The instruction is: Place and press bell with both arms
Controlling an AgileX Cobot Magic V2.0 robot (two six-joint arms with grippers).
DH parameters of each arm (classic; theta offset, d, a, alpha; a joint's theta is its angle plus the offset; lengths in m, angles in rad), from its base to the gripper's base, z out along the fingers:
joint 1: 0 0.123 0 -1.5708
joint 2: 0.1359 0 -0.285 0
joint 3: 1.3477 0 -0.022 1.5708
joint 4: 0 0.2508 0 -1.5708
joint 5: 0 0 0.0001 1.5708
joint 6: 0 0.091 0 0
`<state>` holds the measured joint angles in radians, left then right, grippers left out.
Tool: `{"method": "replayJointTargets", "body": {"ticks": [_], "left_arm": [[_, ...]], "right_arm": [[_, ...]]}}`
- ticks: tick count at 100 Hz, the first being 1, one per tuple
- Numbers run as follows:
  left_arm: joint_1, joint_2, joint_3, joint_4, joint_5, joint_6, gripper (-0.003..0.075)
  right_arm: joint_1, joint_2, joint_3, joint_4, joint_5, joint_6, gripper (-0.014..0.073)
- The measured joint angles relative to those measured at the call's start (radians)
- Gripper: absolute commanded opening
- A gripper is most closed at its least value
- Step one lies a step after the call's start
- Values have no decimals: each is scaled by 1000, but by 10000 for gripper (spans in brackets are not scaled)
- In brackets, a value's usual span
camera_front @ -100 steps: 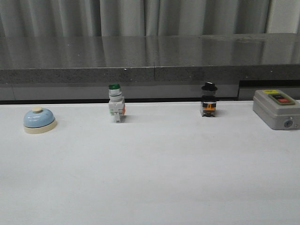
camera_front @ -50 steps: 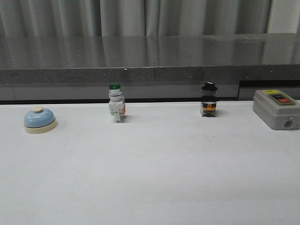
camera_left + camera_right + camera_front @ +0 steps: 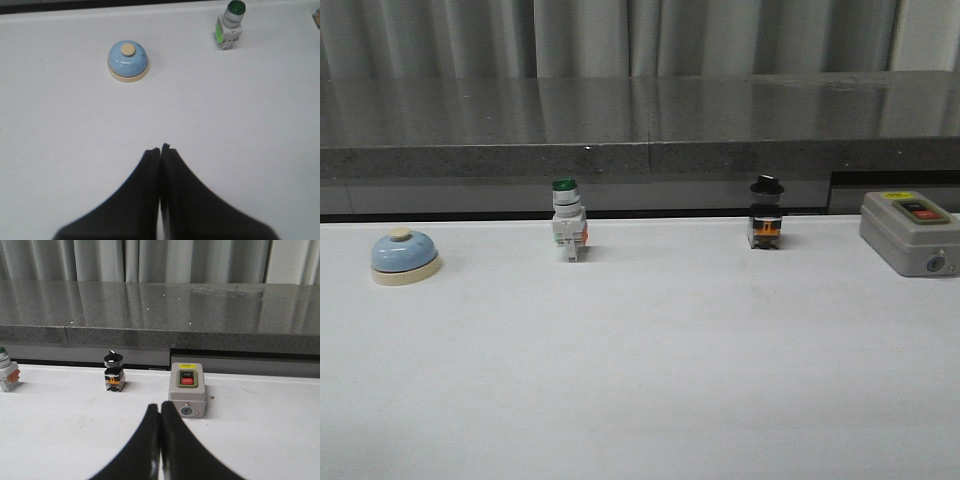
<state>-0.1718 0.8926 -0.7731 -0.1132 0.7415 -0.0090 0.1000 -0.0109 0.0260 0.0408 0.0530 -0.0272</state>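
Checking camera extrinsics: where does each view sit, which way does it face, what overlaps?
Front: faces forward over the table; no arm visible.
Left wrist: looks down at the bell; left tool shut.
Right wrist: faces forward at the grey box; right tool shut.
Shared: the green-capped switch appears in all three views.

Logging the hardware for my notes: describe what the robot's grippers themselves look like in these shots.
Only the fingers show. The left gripper and right gripper each have two matte black fingers, broad at the base, curving to narrow tips. No cables, markings or arm links are in view.
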Motion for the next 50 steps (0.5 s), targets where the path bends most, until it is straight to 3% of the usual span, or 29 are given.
{"method": "replayJointTargets", "body": {"ticks": [9, 10, 23, 29, 33, 50], "left_arm": [[0, 26, 0, 0, -2, 0, 202], [0, 27, 0, 0, -3, 0, 253], [0, 32, -4, 0, -11, 0, 589], [0, 32, -6, 0, -17, 0, 704], [0, 32, -6, 0, -20, 0, 717], [0, 32, -9, 0, -27, 0, 646]], "right_arm": [[0, 0, 0, 0, 0, 0, -60], [0, 0, 0, 0, 0, 0, -60], [0, 0, 0, 0, 0, 0, -60], [0, 0, 0, 0, 0, 0, -60], [0, 0, 0, 0, 0, 0, -60], [0, 0, 0, 0, 0, 0, -60]]}}
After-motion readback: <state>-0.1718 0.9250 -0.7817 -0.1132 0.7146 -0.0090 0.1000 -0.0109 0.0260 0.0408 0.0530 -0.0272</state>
